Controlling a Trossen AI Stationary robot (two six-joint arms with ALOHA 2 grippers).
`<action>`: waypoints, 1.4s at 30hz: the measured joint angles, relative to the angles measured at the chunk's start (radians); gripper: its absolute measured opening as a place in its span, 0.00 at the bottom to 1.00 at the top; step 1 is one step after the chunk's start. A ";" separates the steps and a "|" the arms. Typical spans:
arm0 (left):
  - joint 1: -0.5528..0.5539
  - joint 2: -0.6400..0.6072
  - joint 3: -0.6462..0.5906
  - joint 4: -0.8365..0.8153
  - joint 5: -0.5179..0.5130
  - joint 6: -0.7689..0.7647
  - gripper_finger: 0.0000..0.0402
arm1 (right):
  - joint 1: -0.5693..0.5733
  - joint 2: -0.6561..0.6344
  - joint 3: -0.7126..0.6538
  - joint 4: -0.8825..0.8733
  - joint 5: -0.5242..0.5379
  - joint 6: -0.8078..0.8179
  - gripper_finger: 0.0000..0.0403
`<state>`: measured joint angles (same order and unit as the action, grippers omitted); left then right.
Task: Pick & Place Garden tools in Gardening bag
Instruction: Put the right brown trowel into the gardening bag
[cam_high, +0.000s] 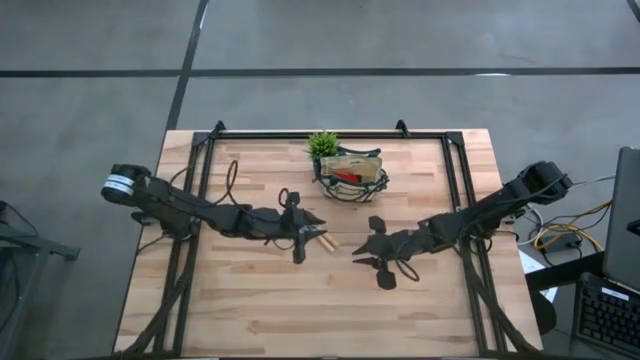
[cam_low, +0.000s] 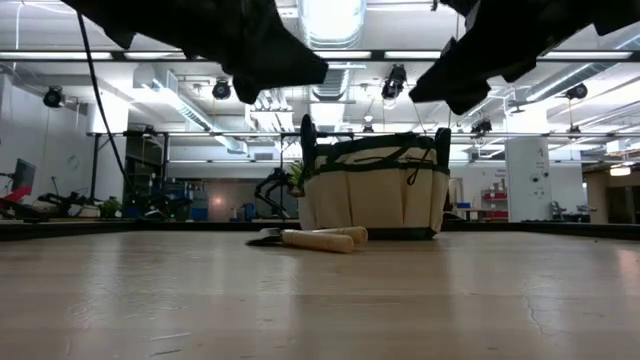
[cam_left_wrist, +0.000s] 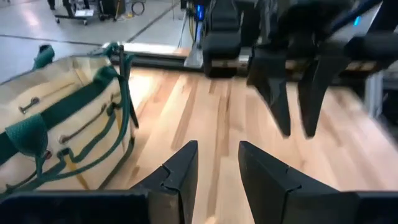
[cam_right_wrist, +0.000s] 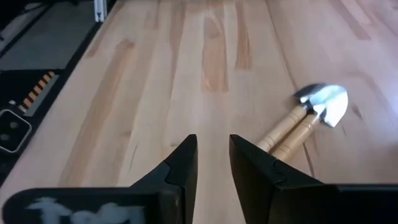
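Two small garden tools (cam_right_wrist: 305, 121) with silver metal heads and light wooden handles lie side by side flat on the table; they also show in the high view (cam_high: 320, 239) and the low view (cam_low: 315, 238). The beige gardening bag (cam_high: 350, 175) with dark green trim stands upright at the far middle, with something red inside (cam_high: 347, 178). My left gripper (cam_left_wrist: 217, 163) is open and empty, hovering just left of the tools (cam_high: 312, 224). My right gripper (cam_right_wrist: 213, 158) is open and empty, hovering to their right (cam_high: 360, 250). Shears are not in view.
A small green leafy plant (cam_high: 322, 143) stands at the bag's far left side. A black frame (cam_high: 205, 150) runs along the table's left, far and right sides. Bare wood (cam_high: 300, 310) lies between the grippers and the near edge.
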<state>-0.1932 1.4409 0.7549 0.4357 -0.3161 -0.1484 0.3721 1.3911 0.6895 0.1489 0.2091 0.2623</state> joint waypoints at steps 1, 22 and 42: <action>0.001 0.005 0.003 -0.021 0.000 0.011 0.30 | 0.000 0.009 0.000 0.000 0.001 0.015 0.23; -0.006 0.013 -0.011 0.070 0.008 -0.045 0.30 | -0.117 0.379 0.109 0.075 0.209 0.218 0.45; -0.006 0.013 -0.025 0.133 0.002 -0.046 0.30 | -0.167 0.478 0.152 0.080 0.139 0.244 0.45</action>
<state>-0.1993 1.4544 0.7303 0.5690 -0.3138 -0.1944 0.2056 1.8694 0.8413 0.2285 0.3482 0.5062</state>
